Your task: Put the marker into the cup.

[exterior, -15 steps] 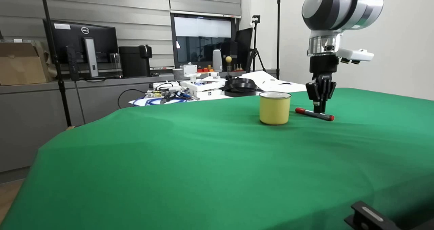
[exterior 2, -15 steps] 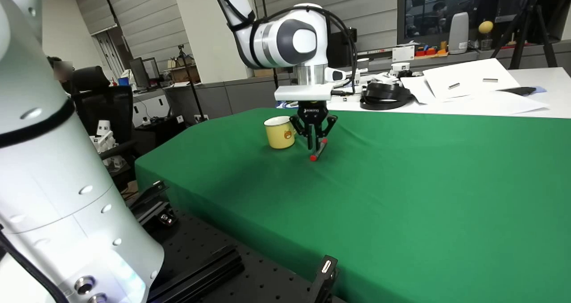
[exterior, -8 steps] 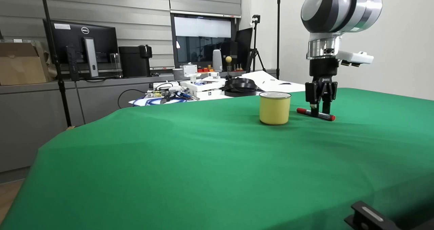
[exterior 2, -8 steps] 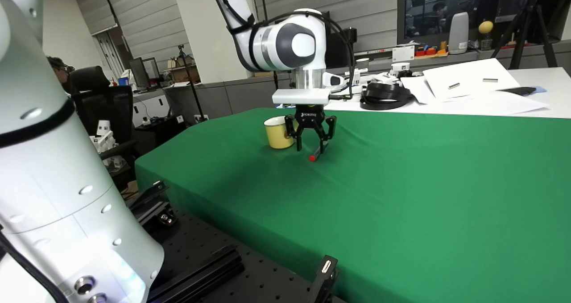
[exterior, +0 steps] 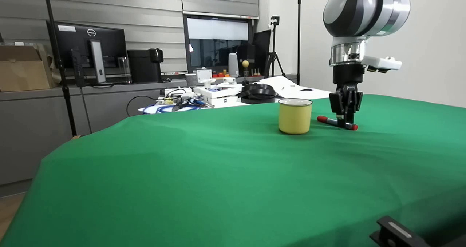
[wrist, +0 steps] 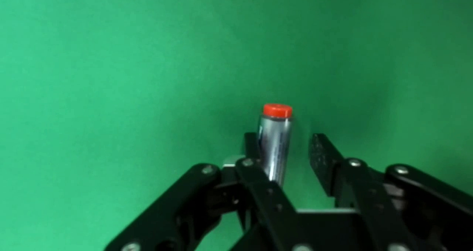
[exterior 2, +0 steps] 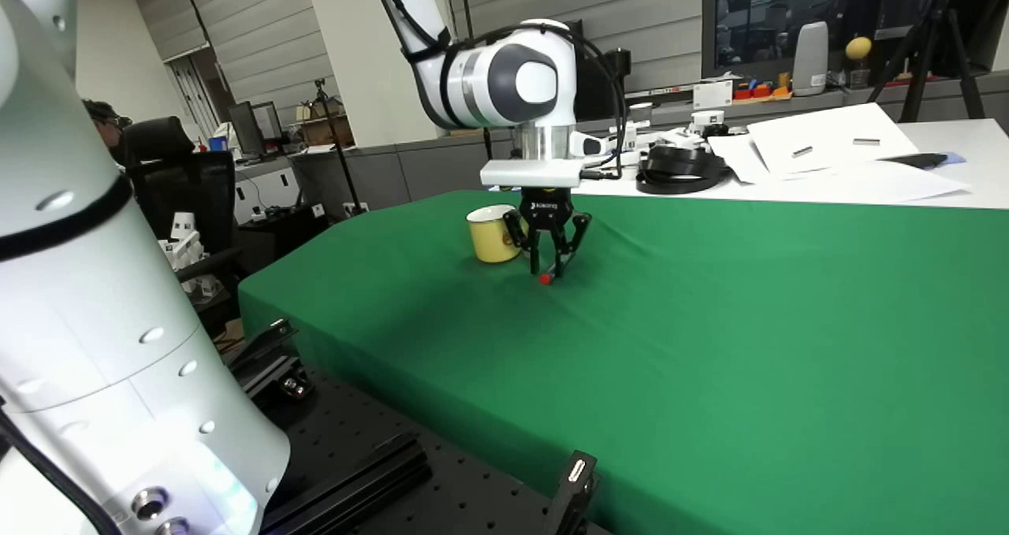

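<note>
The marker, a dark stick with red ends, lies on the green cloth in both exterior views (exterior: 330,122) (exterior 2: 545,279). My gripper (exterior: 346,124) points straight down over it, with its fingertips at cloth level. In the wrist view, the marker (wrist: 275,143) lies between the fingers of the gripper (wrist: 283,138), right against the left finger. A gap shows between the marker and the right finger, so the gripper is partly open. The marker's lower part is hidden by the left finger. The pale yellow cup (exterior: 295,118) stands upright beside the gripper (exterior 2: 547,273); the cup (exterior 2: 490,239) is partly covered by a finger.
The green cloth (exterior: 218,167) covers the table. A white table (exterior 2: 851,180) with papers, a black coil (exterior 2: 683,169) and electronics stands behind it. Black clamps (exterior 2: 574,488) sit at the table's near edge.
The gripper came down, and its fingers opened wide around the marker, then drew partly together. The marker has shifted slightly toward the cup with the finger. The cup has not moved.
</note>
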### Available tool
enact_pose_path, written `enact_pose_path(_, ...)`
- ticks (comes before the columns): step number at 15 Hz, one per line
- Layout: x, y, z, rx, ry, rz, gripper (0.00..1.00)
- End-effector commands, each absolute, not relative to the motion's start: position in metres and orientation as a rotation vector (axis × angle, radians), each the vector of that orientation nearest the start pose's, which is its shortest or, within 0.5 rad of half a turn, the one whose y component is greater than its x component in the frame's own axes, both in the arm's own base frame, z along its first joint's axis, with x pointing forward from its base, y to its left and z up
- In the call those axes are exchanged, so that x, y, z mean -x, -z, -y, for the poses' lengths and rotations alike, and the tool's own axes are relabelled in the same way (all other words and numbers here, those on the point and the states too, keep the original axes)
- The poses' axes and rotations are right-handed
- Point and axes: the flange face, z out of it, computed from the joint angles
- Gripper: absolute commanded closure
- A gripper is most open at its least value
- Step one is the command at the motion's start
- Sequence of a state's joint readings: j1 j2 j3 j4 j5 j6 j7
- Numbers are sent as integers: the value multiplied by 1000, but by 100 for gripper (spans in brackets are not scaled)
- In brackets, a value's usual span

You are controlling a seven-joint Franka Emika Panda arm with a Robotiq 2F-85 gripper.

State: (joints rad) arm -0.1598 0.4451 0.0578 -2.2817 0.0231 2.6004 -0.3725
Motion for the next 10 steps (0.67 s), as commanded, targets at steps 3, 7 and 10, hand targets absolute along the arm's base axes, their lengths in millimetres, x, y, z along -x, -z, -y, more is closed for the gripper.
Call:
enact_pose_path(3,-516,-151,57,3045,-192,343,99)
enact_pose_path(7,-526,-171,67,3005,-249,153,95)
enact_pose_path(10,-540,-193,75,2947,-396,10,95)
